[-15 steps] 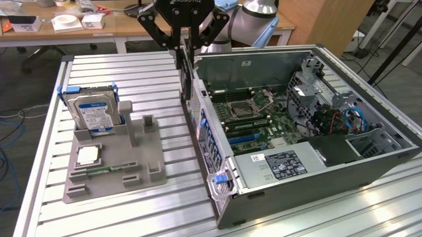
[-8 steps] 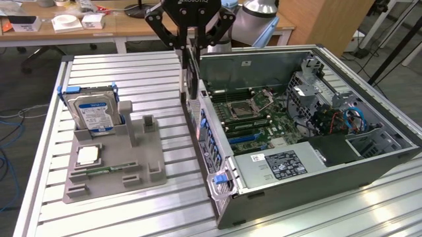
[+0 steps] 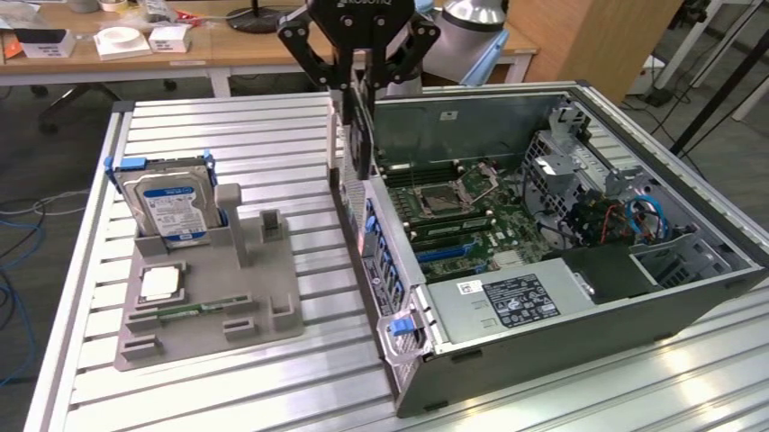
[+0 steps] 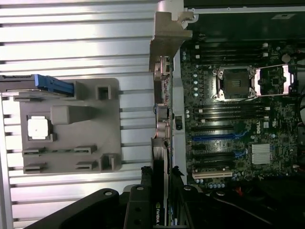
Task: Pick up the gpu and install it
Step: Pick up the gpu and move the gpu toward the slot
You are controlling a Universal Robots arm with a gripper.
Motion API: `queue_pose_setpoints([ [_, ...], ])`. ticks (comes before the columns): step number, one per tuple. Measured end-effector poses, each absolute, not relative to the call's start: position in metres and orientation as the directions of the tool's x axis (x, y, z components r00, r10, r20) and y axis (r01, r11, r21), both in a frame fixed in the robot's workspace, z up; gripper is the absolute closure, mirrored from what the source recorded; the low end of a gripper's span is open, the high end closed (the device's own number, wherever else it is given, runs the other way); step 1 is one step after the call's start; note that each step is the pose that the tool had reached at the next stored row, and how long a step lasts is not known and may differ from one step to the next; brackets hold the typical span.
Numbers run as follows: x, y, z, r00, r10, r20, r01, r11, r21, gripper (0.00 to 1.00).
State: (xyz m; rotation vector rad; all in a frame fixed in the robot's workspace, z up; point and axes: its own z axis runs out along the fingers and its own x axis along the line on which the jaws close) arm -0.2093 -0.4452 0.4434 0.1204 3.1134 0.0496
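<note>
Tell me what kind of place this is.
Likely a robotics lab bench set up for PC assembly: an open computer case on a slotted aluminium table, a grey fixture holding a hard drive, and the gripper gripping the gpu. Office desks stand behind.

Bright light glares white off the slatted table; the case is darker inside.

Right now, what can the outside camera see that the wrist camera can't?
The exterior view adds the silver power supply box with a black sticker and the wooden desk. The wrist view adds the small NVIDIA logo. Both show the thin black gpu card with a silver bracket held in the jaws, the open grey computer case and the grey plastic parts tray.
</note>
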Motion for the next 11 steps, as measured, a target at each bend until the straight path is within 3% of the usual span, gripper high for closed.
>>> queue_pose_setpoints([
  [11, -0.198, -0.445, 0.443, -0.997, 0.078, -0.024, 0.077, 0.997, 0.033, 0.74],
])
